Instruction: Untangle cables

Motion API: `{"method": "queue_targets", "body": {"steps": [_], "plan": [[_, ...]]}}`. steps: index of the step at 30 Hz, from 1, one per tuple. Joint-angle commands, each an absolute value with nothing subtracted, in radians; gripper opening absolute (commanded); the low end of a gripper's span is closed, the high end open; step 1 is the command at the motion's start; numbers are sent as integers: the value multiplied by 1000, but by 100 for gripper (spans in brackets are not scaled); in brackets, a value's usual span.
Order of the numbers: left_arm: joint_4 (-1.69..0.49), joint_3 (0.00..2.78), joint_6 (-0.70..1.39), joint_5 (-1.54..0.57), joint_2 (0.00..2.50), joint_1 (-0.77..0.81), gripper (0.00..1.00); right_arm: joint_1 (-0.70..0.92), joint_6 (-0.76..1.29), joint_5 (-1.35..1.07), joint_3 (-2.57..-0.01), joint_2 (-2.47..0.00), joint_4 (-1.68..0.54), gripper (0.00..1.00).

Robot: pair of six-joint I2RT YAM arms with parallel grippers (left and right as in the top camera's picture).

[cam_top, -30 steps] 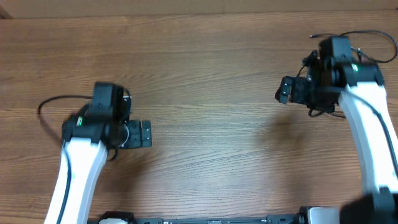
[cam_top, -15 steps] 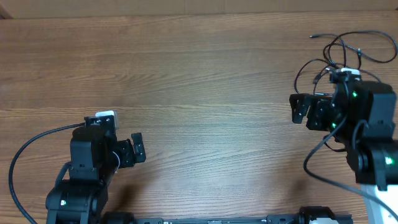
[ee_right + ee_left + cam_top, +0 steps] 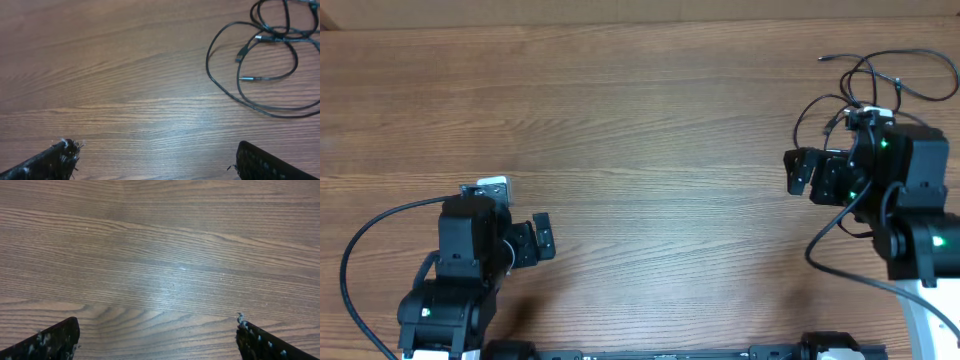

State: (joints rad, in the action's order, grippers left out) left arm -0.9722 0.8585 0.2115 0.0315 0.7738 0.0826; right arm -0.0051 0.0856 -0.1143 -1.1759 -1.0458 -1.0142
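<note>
My left gripper [image 3: 542, 240] and right gripper [image 3: 798, 172] both gape wide, holding nothing. The thin black cables with silver-tipped plugs [image 3: 252, 78] lie in loose loops on the brown wooden table [image 3: 640, 120], beside my right fingers. I should pinch one free plug end, not a crossing, and draw slowly.

No writing, label, brand, number or sign is legible in any view (the wooden table [image 3: 640, 120] and the cables [image 3: 260, 78] show none).
</note>
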Motion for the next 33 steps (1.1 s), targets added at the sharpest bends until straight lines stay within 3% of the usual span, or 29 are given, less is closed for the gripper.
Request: {"method": "queue_targets", "body": {"steps": [1, 11, 18, 33], "plan": [[-971, 850, 236, 44, 783, 78, 100, -7, 81, -101, -1168, -1074, -1008, 100], [-971, 850, 236, 44, 797, 78, 100, -7, 81, -101, -1166, -1082, -1008, 100], [-971, 850, 236, 44, 799, 78, 100, -7, 70, -78, -1145, -916, -979, 100], [-971, 850, 236, 44, 799, 78, 100, 0, 52, -125, -577, -441, -187, 100]]}}
